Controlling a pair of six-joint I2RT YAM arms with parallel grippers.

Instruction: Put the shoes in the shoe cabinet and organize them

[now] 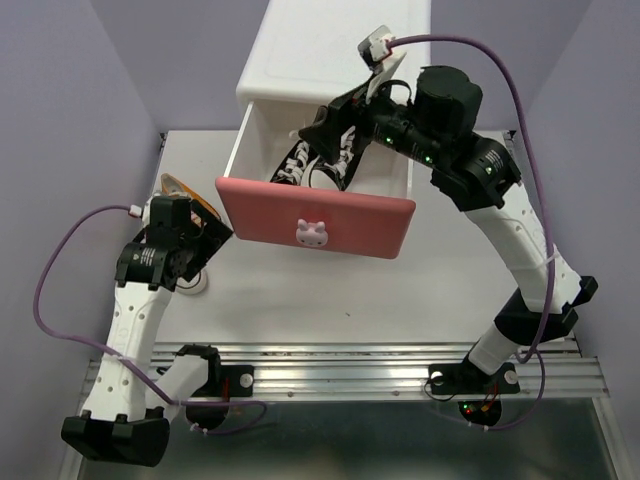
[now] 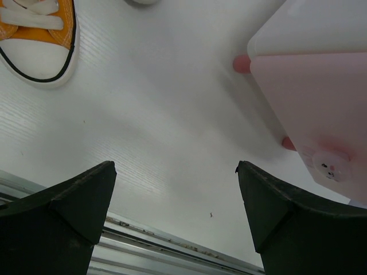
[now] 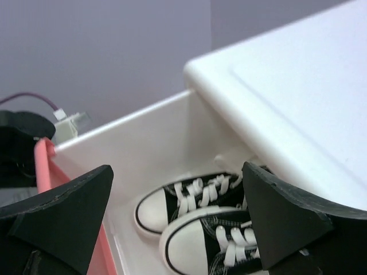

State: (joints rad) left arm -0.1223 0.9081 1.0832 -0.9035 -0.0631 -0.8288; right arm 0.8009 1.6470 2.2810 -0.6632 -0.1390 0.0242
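Black sneakers [image 3: 189, 243] sit in drawer [image 1: 350, 215], orange sneaker [image 2: 43, 34] outside.

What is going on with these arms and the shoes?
The pink upper drawer of the cabinet is pulled open, with both black sneakers lying inside. The right gripper hangs open over them, holding nothing. The left gripper, also open and empty, hovers above the table near an orange sneaker not yet put away.
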